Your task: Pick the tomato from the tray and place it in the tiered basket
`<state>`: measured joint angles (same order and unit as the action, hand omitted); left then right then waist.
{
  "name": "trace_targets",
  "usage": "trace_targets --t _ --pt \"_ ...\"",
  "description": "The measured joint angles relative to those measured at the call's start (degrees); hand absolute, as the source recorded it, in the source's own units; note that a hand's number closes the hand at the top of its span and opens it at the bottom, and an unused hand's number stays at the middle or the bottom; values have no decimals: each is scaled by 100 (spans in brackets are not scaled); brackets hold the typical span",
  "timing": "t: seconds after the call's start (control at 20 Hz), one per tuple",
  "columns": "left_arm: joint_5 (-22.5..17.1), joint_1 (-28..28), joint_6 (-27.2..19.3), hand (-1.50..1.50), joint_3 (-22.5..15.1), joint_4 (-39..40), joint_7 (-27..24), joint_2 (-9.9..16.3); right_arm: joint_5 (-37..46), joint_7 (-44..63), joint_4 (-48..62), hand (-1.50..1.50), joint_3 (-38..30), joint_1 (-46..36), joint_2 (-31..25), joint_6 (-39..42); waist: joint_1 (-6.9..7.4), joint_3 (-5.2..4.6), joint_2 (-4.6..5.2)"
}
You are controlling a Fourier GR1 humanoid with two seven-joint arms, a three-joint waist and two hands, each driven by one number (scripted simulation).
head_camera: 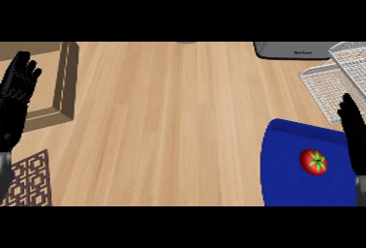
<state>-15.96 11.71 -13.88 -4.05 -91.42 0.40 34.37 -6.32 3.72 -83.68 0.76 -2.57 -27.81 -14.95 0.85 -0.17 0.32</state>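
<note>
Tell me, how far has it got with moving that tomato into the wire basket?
Nothing looks done yet. The tomato lies on the blue tray, untouched. The right hand is beside the tray at the right edge, fingers straight, holding nothing. The left hand rests open at the left edge. Still left: grasp the tomato, lift it and set it in the tiered basket just beyond the tray.

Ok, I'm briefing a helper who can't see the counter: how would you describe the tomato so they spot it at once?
Look to the right side of the wooden counter, where a blue tray lies below the white mesh tiered basket. The tomato sits on that tray's right part, near the right hand. It is the only round red thing, with a green star-shaped stem.
</note>
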Motion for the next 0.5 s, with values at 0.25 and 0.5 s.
trace_targets --t 0.25,0.5 --pt "153 -85 -196 0 -291 -24 -22 -384 -1395 -547 -131 150 -272 -562 159 1465 -26 51 -19" --pt "209 -116 -347 0 -643 40 17 -832 -2852 -596 151 -150 -648 -854 360 2672 -97 103 31"
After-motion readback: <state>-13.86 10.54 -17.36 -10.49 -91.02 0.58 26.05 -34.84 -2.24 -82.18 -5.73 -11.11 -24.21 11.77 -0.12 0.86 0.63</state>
